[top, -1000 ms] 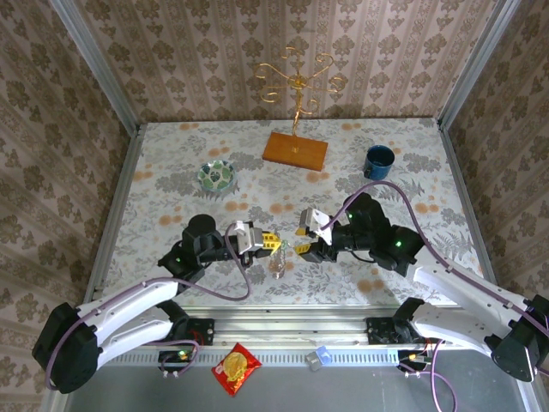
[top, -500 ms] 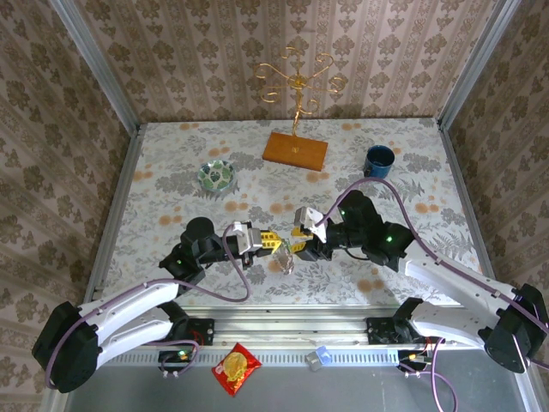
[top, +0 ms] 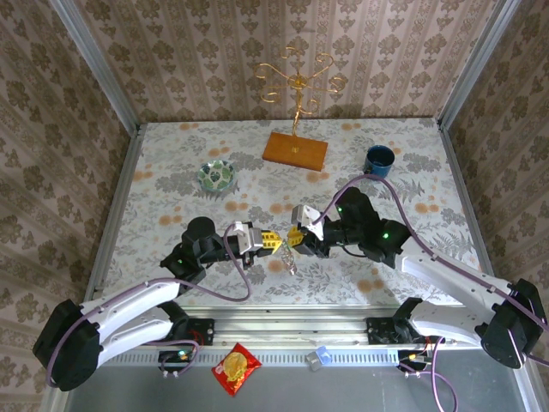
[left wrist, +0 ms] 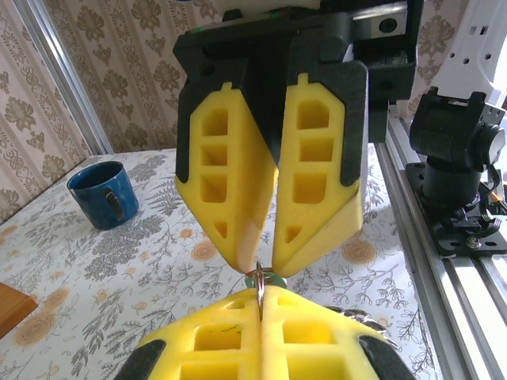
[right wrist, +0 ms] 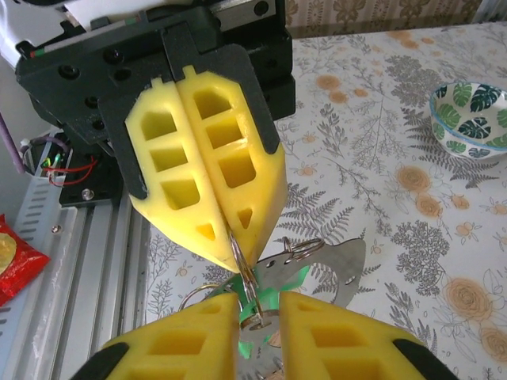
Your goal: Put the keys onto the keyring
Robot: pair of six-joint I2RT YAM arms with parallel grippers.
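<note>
Left gripper [top: 271, 244]: clenched on the thin wire of the keyring [right wrist: 240, 261], held above the table, tip to tip with the other arm.
Keys [right wrist: 279, 283]: a green-headed one hangs at the ring; a flat silver key [right wrist: 337, 269] hangs just beside it.
Right gripper [top: 295, 238]: it stands around the green key; whether it grips, I cannot tell.
Progress: threading seems halfway; whether the green key is fully on the wire is hidden.
Bowl [top: 217, 176]: nothing inside.
Mug [top: 378, 160]: looks empty.
</note>
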